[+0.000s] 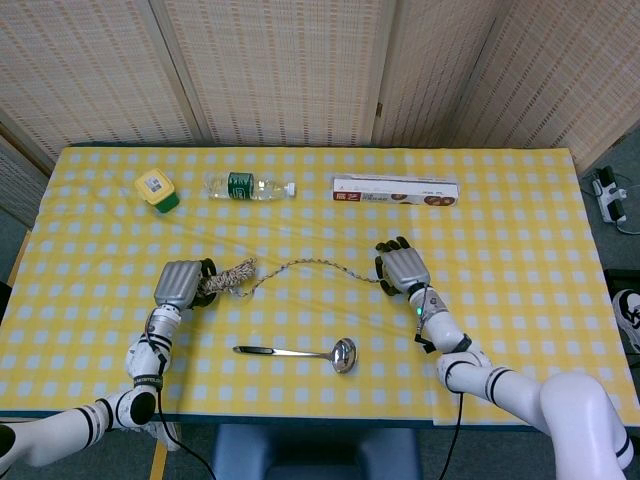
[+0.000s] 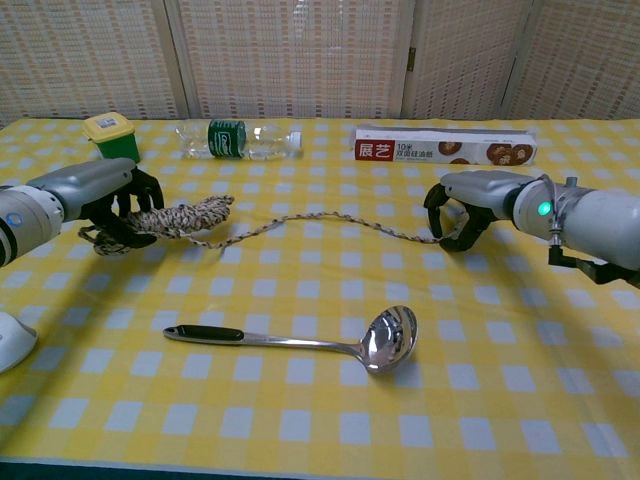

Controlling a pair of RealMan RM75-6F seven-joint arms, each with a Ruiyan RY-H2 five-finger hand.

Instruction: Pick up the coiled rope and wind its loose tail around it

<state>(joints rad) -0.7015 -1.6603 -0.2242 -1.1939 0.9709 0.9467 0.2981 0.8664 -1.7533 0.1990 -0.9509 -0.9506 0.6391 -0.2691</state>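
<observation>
A rough braided fibre rope [image 2: 190,214], a glossy polished metal ladle [image 2: 384,340], a clear plastic bottle [image 2: 240,139] and matt checked cloth on the bench [image 2: 320,420] are seen.

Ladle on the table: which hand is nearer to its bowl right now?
Right. The right hand sits behind and to the right of the ladle bowl, at the rope tail. The left hand is far off, gripping the coiled rope.

A staged test room: woven screens [image 1: 280,70] behind a yellow-checked table [image 1: 520,230].
</observation>
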